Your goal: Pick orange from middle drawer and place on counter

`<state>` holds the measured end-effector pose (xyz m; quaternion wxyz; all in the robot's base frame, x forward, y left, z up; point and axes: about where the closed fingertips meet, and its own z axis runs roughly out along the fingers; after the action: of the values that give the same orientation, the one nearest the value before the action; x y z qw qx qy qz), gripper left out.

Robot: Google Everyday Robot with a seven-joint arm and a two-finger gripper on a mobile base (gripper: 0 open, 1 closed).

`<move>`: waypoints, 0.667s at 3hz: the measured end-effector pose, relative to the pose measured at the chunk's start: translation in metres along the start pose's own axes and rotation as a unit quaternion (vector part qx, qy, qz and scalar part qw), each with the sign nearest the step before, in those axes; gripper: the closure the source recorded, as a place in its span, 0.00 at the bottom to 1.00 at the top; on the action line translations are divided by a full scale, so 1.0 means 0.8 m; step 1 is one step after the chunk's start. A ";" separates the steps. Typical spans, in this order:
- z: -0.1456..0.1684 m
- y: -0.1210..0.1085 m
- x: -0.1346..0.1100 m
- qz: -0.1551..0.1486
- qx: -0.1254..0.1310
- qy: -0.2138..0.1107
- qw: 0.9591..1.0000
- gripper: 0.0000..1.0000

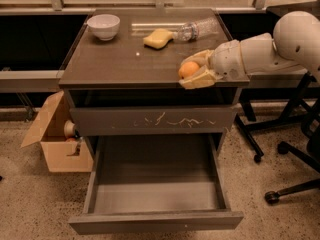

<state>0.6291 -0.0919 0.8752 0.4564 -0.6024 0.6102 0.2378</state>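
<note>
The orange (188, 69) is small and round, held between the tan fingers of my gripper (194, 70), which is shut on it. The gripper reaches in from the right, over the front right part of the counter (120, 59), just above its surface near the front edge. The middle drawer (156, 194) is pulled wide open below, its grey inside bare. Above it is the drawer front with pale scratch marks (152, 120), slightly open.
On the counter stand a white bowl (103, 26) at the back left, a yellow sponge (156, 38) and a lying clear plastic bottle (197, 29) at the back. A cardboard box (55, 139) sits on the floor left. Office chair legs (280, 159) are right.
</note>
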 end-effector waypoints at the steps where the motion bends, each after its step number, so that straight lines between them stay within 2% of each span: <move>1: -0.012 -0.036 0.003 0.040 0.030 -0.014 0.999 1.00; 2: -0.016 -0.071 0.018 0.085 0.055 -0.009 0.995 1.00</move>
<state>0.6814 -0.1195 0.8839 0.4724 -0.5200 0.6672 0.2475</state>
